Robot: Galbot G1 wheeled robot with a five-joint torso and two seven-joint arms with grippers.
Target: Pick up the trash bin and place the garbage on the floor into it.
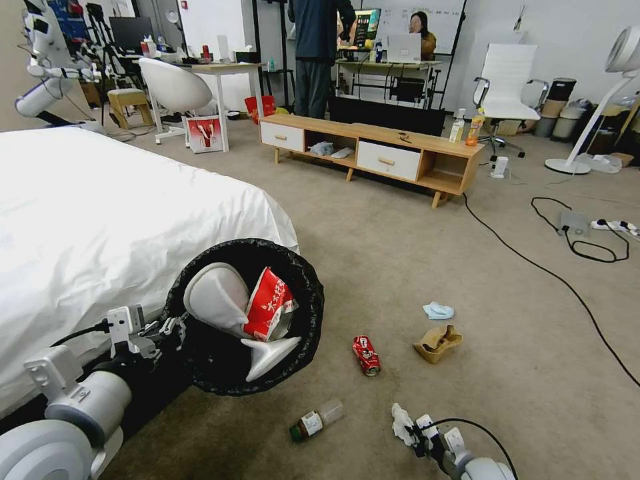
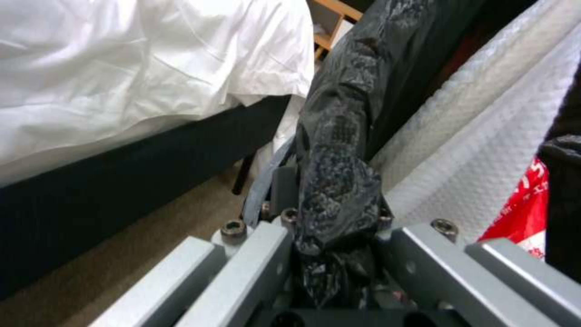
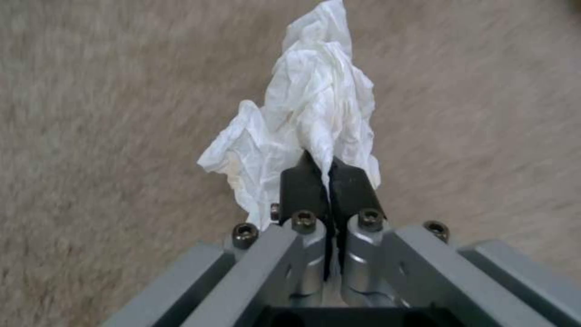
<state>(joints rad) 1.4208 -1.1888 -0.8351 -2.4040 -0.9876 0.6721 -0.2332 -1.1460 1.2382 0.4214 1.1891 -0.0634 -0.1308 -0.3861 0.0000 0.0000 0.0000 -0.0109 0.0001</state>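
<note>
The trash bin (image 1: pixel 245 319) is held off the floor (image 1: pixel 413 253) by the left gripper (image 2: pixel 336 227), clamped on its bagged rim; the carton (image 1: pixel 269 303) is already inside. The white tissue (image 3: pixel 315 113) is pinched in the closed right gripper (image 3: pixel 327 175). The can (image 1: pixel 366 355), paper bag (image 1: pixel 437 343), face mask (image 1: pixel 438 310) and small bottle (image 1: pixel 316 420) remain to be collected.

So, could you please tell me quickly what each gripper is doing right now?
Left gripper: shut on the trash bin rim.
Right gripper: shut on the tissue.
</note>
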